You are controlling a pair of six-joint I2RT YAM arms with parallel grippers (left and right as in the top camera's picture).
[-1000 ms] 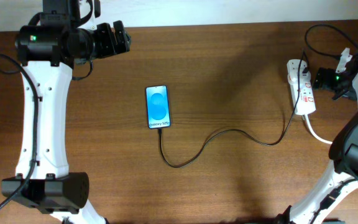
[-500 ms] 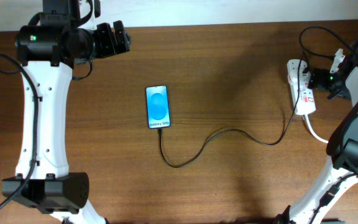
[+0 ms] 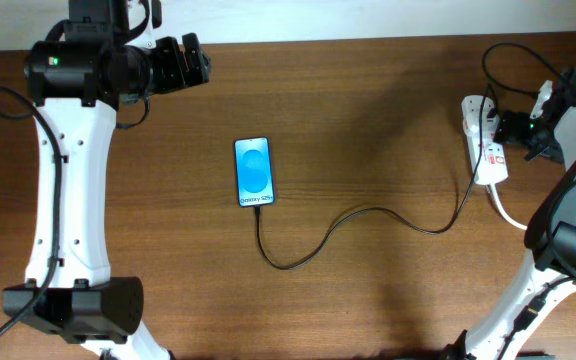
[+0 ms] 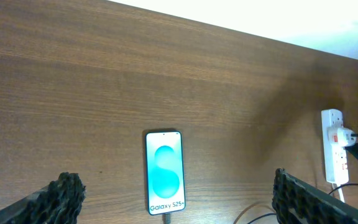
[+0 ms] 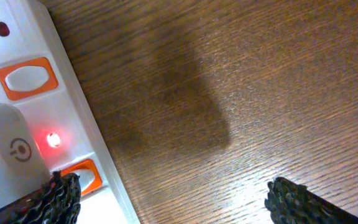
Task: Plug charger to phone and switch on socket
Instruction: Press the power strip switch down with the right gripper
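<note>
Phone wired, socket lamp red

Phone (image 3: 254, 172) lies screen-up on the table (image 3: 368, 100). The charger (image 3: 368, 212) meets its bottom edge and runs right to the socket (image 3: 484, 140), where a red lamp (image 5: 53, 139) glows. The right gripper (image 5: 173, 196) hovers spread beside the socket. The left gripper (image 3: 186, 62) is spread too, well apart from the phone.
</note>
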